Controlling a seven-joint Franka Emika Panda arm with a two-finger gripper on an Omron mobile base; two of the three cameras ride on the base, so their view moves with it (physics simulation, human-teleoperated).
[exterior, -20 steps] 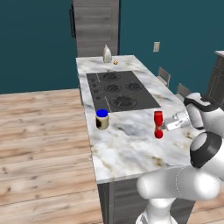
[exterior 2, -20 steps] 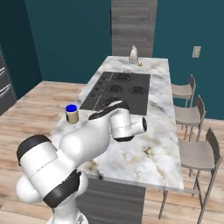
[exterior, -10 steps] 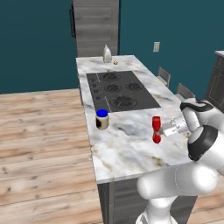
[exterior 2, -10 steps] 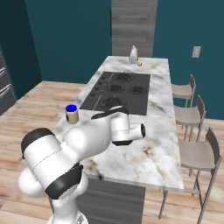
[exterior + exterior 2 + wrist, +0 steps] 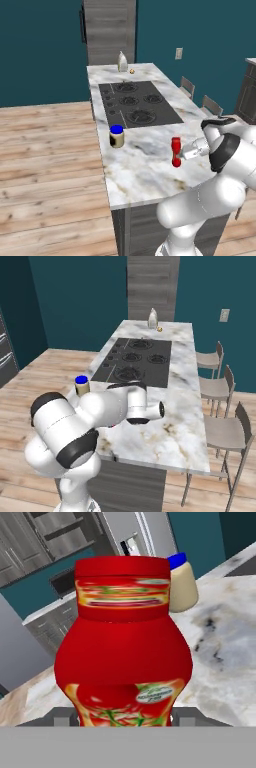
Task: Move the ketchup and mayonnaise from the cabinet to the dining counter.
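The marble dining counter [image 5: 150,175] carries the arm's work, its black cooktop [image 5: 137,102] beyond the pincer. Just ahead of the pincer [image 5: 181,154], the ketchup [image 5: 176,151] is held upright above the marble in its jaws. The mayonnaise [image 5: 117,136] stands farther off, past the bottle.

Plenty of bare marble on the table [image 5: 145,175] across the lower middle of the left base frame. The ketchup [image 5: 176,151] is held in the gripper [image 5: 183,154], blocking the hand view's centre. The mayonnaise [image 5: 116,136] sits well apart at the left edge, with the cooktop [image 5: 135,101] above and a pale bottle [image 5: 122,62] at the top.
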